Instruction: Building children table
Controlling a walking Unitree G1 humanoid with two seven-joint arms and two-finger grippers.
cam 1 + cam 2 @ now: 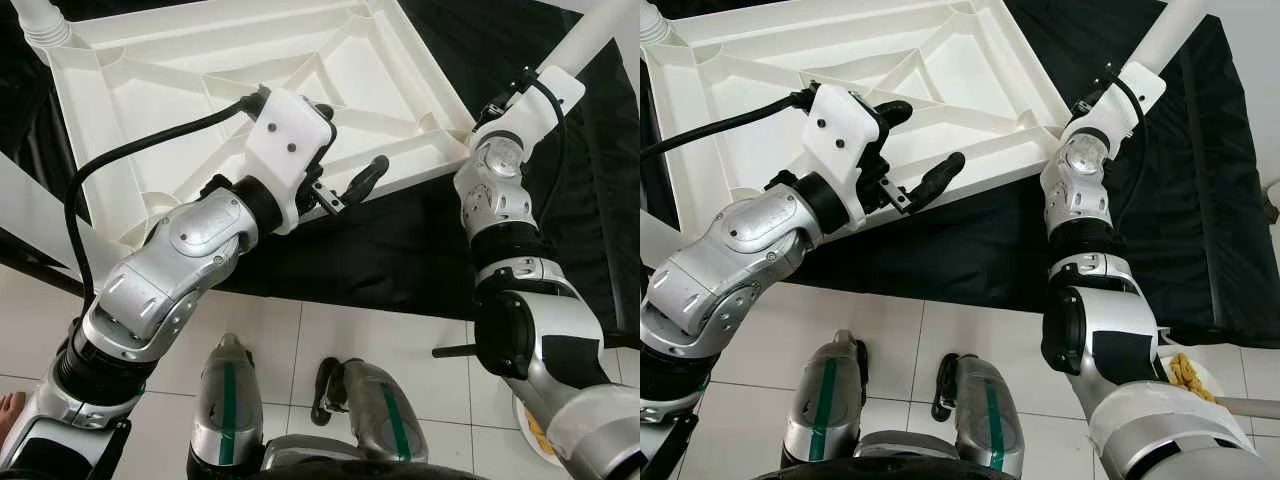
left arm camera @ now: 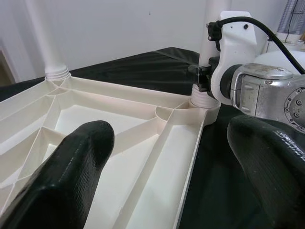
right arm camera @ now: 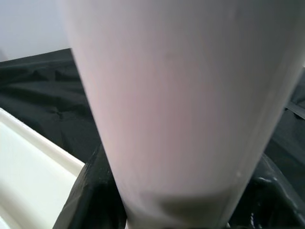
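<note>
right gripper (image 1: 500, 100) fingers hidden behind table leg (image 3: 181, 105), leg top cropped

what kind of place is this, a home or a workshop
Probably a room in a home, used for assembly: white tiled floor, a black cloth spread under an upturned white tabletop, and a plain white wall.

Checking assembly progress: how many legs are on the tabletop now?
4: one leg at the far left corner, one leg at the right corner by the right gripper, one at each of the other two corners.
</note>
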